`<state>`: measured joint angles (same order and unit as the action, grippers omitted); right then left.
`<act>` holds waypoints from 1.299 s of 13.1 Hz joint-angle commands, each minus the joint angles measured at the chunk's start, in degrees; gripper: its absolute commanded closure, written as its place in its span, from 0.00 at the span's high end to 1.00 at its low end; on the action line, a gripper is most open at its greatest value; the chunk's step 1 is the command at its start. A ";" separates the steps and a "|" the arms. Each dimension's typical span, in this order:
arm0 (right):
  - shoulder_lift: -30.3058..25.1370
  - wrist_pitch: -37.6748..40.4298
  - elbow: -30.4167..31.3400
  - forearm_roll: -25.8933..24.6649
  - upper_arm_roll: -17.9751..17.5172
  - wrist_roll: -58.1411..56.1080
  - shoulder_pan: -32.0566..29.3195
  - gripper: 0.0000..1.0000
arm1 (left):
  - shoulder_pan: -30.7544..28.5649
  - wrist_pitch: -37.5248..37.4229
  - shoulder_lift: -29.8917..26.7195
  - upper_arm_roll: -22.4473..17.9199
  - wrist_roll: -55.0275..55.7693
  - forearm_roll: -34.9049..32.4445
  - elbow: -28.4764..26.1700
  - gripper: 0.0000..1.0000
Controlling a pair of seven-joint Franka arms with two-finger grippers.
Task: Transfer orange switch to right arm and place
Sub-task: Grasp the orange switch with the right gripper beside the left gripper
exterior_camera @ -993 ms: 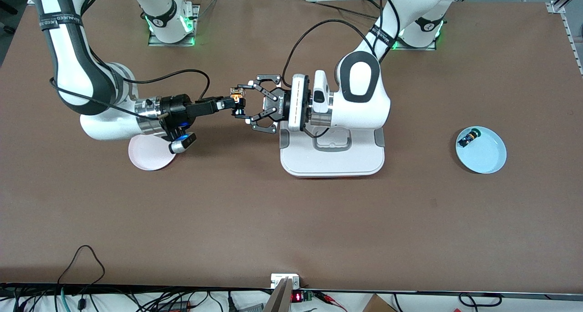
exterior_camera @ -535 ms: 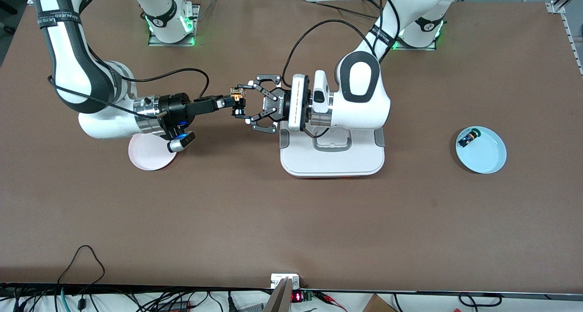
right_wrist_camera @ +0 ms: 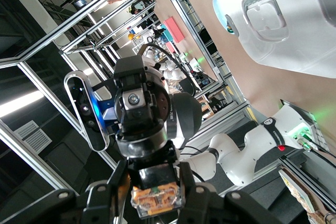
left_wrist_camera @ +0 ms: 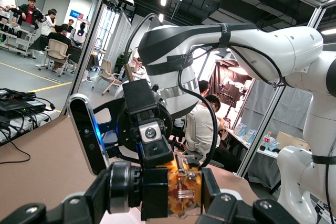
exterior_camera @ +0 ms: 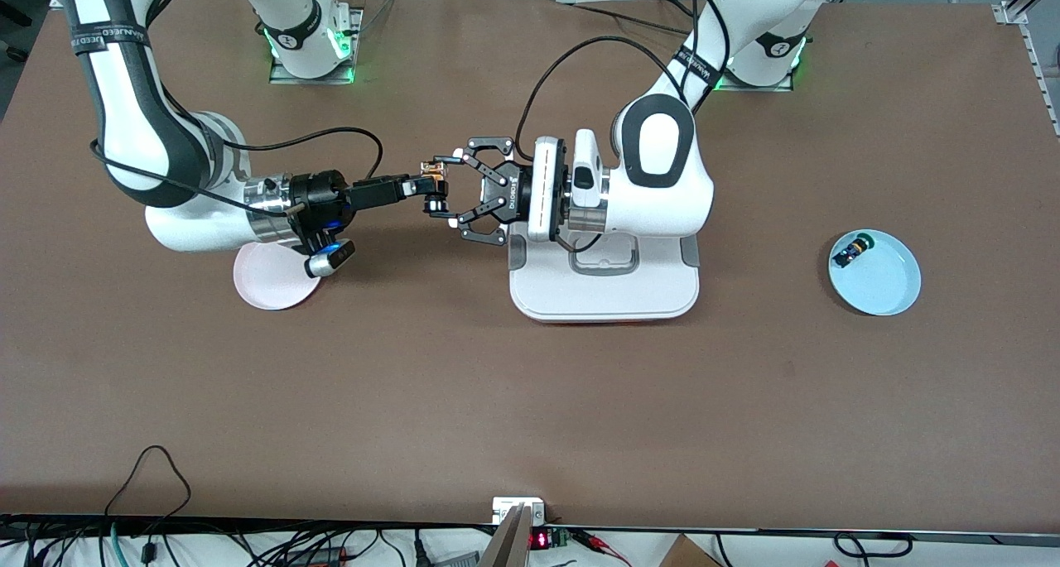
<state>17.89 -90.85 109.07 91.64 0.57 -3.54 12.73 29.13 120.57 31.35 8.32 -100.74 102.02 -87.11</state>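
Observation:
The orange switch (exterior_camera: 431, 170) hangs in the air over bare table near the middle, between the two grippers. My left gripper (exterior_camera: 451, 186), with black open-link fingers, is shut on it end to end. In the left wrist view the switch (left_wrist_camera: 185, 192) sits between my own fingers. My right gripper (exterior_camera: 429, 188), slim and black, meets it from the right arm's end of the table. In the right wrist view its fingers (right_wrist_camera: 107, 195) flank the switch's orange block (right_wrist_camera: 157, 195) closely and appear shut on it.
A white board (exterior_camera: 604, 295) lies under the left arm's wrist and shows in the right wrist view (right_wrist_camera: 278, 19). A pink plate (exterior_camera: 267, 284) lies under the right arm's wrist. A light blue plate (exterior_camera: 886, 281) at the left arm's end holds a blue-and-black part (exterior_camera: 848, 253).
The left arm's wrist has turned a little. The right arm swayed slightly and came back. The switch stays between both grippers at the same spot.

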 commanded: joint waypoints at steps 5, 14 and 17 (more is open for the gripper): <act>-0.93 -0.38 0.27 1.44 -0.39 -2.18 -0.25 0.32 | 0.41 0.19 -0.15 -0.15 -0.78 0.73 -0.25 0.00; -1.02 -0.38 0.27 1.44 -0.39 -2.18 -0.25 0.32 | -0.82 -0.07 -0.23 -0.15 -1.04 1.16 -0.60 0.99; -1.02 -0.29 0.18 1.44 -0.39 -2.62 -0.25 0.32 | -1.96 -0.33 -0.32 -0.15 -0.86 1.17 -0.52 1.00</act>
<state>17.69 -91.14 108.95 91.92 0.51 -5.22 12.79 28.31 120.59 31.38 8.16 -100.78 102.02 -87.17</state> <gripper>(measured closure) 0.564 0.018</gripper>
